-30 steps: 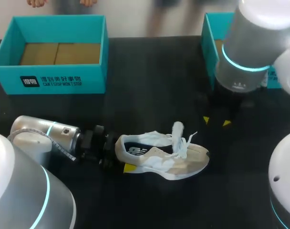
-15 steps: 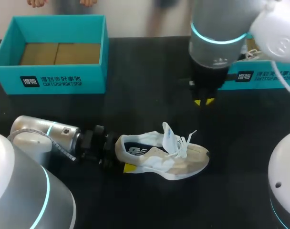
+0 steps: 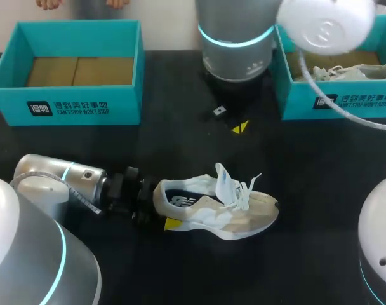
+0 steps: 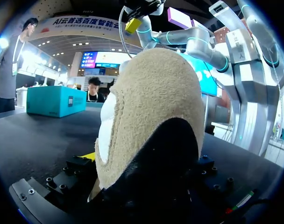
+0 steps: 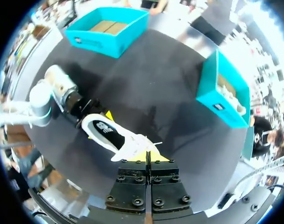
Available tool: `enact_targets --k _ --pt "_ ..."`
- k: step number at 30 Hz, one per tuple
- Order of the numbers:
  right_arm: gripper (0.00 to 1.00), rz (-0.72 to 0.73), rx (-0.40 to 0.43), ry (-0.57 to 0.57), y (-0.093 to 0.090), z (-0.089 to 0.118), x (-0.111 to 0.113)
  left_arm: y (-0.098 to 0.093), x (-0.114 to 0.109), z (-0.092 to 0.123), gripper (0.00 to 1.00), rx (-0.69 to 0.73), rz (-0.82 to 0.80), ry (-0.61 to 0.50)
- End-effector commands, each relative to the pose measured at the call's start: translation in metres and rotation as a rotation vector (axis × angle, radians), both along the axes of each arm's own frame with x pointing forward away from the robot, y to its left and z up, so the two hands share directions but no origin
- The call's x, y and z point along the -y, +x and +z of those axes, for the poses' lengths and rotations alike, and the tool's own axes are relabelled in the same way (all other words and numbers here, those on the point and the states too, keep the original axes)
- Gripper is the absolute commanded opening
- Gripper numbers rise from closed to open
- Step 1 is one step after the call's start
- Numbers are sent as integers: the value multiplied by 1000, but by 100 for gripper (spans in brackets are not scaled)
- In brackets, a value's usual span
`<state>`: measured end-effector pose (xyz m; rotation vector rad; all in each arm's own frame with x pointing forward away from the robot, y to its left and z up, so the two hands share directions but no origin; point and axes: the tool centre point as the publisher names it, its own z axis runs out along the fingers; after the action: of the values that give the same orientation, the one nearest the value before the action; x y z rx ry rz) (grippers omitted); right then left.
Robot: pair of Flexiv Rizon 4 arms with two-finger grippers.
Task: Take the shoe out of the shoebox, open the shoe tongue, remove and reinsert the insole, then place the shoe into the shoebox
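Left pincer is clamped on the heel of the shoe, pinning it toward the front edge of the desk so the raised tongue stays reachable. Right pincer, closed and empty, hangs near the far edge beside the shoebox, out of the way, I'd judge.

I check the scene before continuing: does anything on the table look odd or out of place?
Nothing is spilled or damaged. The shoe sits on the table, its tongue sticking up and its laces loose. The left gripper grips its heel.
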<state>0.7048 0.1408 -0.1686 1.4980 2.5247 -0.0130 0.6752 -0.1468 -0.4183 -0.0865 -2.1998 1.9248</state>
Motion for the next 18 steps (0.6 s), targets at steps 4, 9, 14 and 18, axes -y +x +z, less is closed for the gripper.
enact_targets --k 4,9,14,18 --pt "0 46 -32 -56 8 -2 -10 -1 0 1 0 0 2 0" --pt "0 99 -21 -72 8 -4 -20 -1 0 1 0 0 2 0" --pt "0 298 52 -56 5 -7 -54 -1 0 1 0 0 2 0" --pt "0 431 31 -49 3 -18 -70 -1 0 1 0 0 2 0"
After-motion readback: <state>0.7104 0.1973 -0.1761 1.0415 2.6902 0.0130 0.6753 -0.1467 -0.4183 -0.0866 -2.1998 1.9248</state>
